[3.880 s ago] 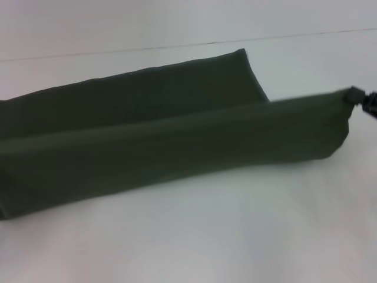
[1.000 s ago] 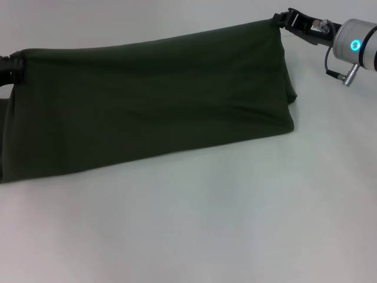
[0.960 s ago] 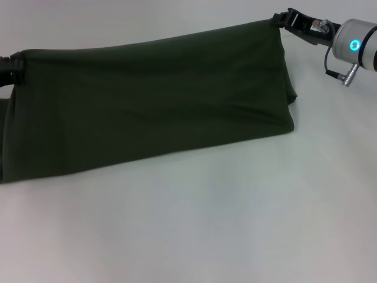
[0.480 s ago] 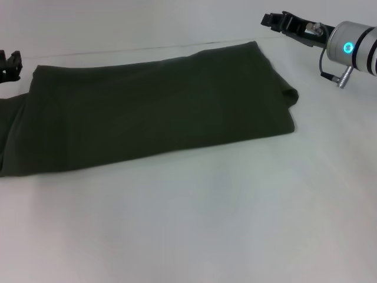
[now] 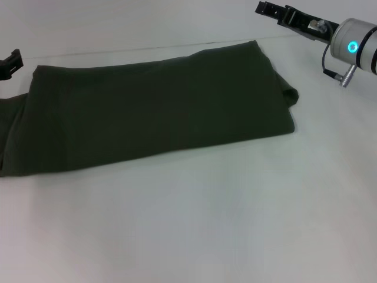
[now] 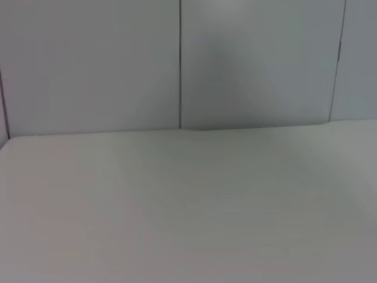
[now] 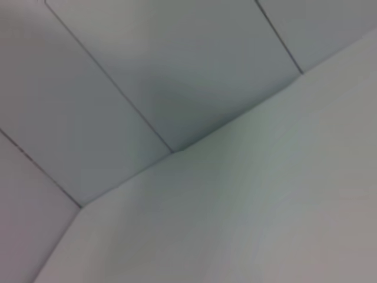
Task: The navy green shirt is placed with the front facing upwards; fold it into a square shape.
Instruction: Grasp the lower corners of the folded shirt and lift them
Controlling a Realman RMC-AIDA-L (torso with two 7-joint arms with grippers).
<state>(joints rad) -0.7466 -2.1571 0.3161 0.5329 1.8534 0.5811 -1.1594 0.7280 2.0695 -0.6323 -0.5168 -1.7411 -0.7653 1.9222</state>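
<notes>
The navy green shirt (image 5: 153,109) lies flat on the white table as a long folded band, plain dark green side up, running from the left edge of the head view to the right of centre. My left gripper (image 5: 10,62) hangs open at the far left, just beyond the shirt's far left corner. My right gripper (image 5: 265,8) is open above and behind the shirt's far right corner, holding nothing. Both wrist views show only table and wall.
The white table (image 5: 206,224) stretches wide in front of the shirt. A panelled wall (image 6: 177,59) rises behind the table's far edge.
Both grippers let go of the shirt's far edge; the raised cloth dropped flat onto the table. The two grippers then drew back and up, away from the corners.
</notes>
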